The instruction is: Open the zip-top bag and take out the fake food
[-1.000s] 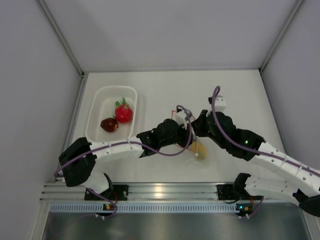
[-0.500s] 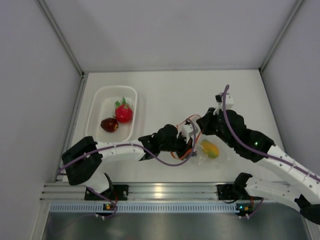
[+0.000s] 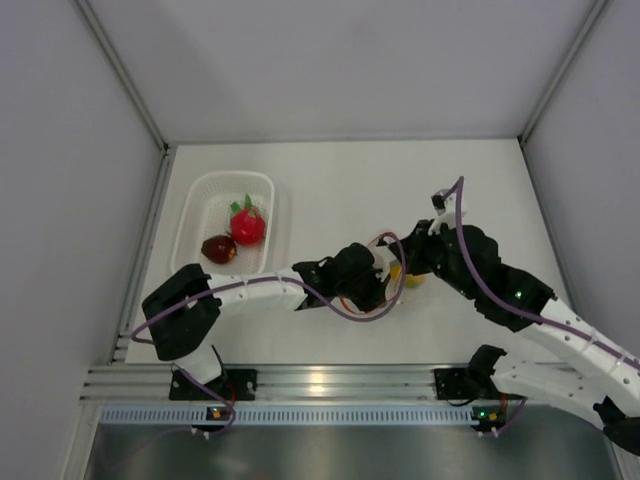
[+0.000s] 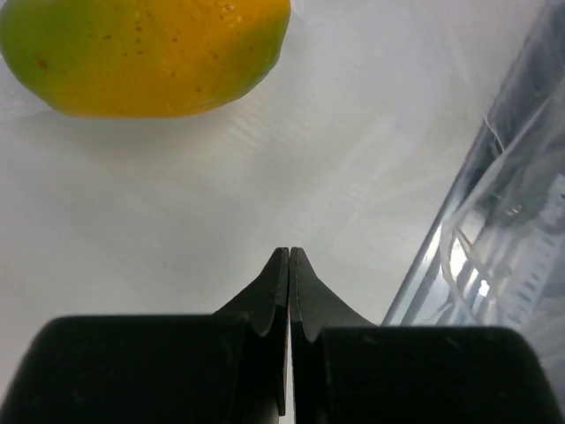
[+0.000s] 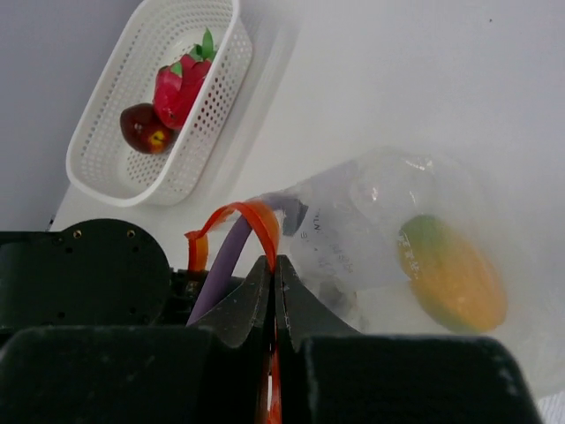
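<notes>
Right end effector (image 5: 273, 261) clamps zip-top bag (image 5: 353, 230) by its strip. Left end effector (image 4: 289, 252) closed, film grip unclear. Yellow fruit (image 4: 146, 49) lies crosswise ahead-left of it, likely nearer.

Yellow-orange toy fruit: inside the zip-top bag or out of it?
Inside. In the right wrist view the yellow-orange fruit shows through the clear film of the zip-top bag, which wraps around it.

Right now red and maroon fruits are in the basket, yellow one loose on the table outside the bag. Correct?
No: the yellow-orange fruit is inside the zip-top bag, as the right wrist view shows. The red fruit and maroon fruit are in the basket.
</notes>
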`<state>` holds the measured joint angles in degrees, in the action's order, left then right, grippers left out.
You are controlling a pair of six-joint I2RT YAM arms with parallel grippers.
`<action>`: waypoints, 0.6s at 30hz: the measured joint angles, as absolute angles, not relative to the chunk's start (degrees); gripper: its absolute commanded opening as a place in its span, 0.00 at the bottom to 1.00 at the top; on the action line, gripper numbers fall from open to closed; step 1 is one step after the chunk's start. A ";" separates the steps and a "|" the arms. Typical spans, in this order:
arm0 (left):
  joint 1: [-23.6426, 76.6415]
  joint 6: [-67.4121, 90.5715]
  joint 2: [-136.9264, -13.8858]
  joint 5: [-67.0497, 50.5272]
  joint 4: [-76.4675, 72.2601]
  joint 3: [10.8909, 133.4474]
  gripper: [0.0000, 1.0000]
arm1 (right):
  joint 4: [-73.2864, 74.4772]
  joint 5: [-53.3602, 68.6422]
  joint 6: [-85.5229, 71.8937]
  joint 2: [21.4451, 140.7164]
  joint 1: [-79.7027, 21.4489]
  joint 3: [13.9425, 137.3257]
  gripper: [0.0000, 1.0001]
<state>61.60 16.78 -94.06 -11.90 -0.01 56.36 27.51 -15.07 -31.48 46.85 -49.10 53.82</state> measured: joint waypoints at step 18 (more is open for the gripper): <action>60.03 27.70 -86.85 4.69 26.39 64.84 0.13 | 24.69 -18.98 -48.16 39.64 -54.11 40.07 0.00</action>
<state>60.03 27.70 -86.85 4.69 26.39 64.84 24.69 -18.98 -48.16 39.64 -54.11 40.07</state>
